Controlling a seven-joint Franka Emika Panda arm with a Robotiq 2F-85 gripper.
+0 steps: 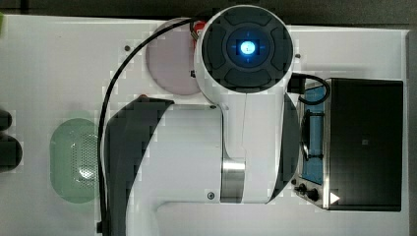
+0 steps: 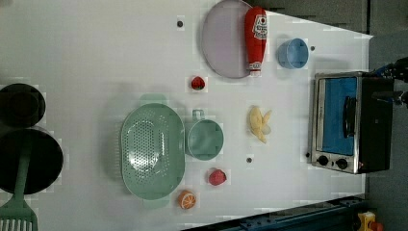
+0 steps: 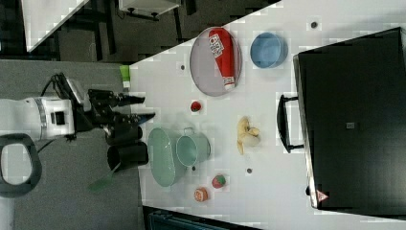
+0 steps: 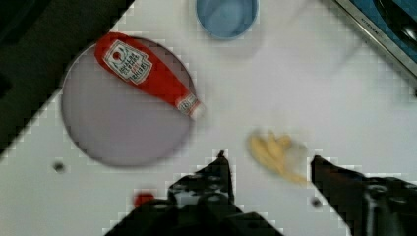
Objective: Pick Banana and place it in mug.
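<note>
claw (image 3: 142,108) open, empty, well off the white counter (image 2: 96,57) | small pale yellow banana bunch (image 2: 259,124) lies between round mint-green handled mug (image 2: 205,138) and steel toaster oven (image 2: 349,122) | step: reach; descend straddling the bunch across its narrow width | unclear: wrist view blurs banana's shape; top view's arm covers both

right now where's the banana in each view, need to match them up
top view: not in it.
left view: banana on the table between the mug and the toaster oven.
right view: banana between the mug and the oven's handle.
wrist view: banana between the open gripper's fingers.
shared landmark: ketchup bottle on the grey plate.
</note>
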